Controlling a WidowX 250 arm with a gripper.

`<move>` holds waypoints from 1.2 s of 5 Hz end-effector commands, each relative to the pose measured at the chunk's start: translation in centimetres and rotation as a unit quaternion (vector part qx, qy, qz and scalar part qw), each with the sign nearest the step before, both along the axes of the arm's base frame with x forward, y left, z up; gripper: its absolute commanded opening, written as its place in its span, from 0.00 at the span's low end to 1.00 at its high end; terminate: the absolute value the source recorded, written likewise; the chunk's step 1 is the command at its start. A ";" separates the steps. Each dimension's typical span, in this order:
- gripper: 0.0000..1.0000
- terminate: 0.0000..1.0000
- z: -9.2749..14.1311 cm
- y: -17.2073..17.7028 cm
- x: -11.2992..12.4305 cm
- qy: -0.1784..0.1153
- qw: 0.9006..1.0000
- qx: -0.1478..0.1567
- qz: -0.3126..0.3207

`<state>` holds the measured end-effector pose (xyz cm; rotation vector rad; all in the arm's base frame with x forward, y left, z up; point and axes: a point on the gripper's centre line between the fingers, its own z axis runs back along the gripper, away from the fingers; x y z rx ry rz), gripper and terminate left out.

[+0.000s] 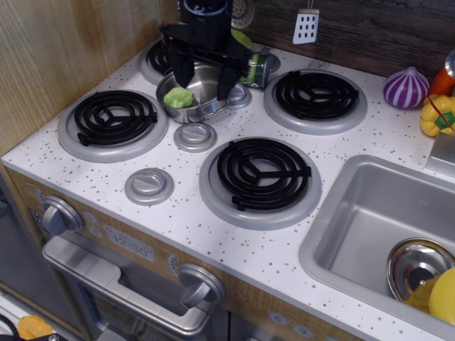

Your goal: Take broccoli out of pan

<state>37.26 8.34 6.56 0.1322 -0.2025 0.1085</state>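
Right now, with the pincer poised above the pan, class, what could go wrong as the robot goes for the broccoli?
1. The open pincer straddles the pan, while the broccoli lies against the left wall; a finger might hit the rim and shove the pan.
2. The green-labelled can lies close behind; the arm might knock it.
3. The small, lumpy broccoli could slip out.

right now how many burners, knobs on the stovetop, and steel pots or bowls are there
burners: 4
knobs: 4
steel pots or bowls: 2, pan, bowl in the sink
total: 10
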 end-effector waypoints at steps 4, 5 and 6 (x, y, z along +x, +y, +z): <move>1.00 0.00 -2.6 5.5 2.7 -0.064 0.996 0.009 -0.060; 1.00 0.00 -3.6 5.3 3.0 -0.072 0.995 0.001 -0.067; 0.00 0.00 -4.3 4.9 3.6 -0.082 0.994 -0.005 -0.068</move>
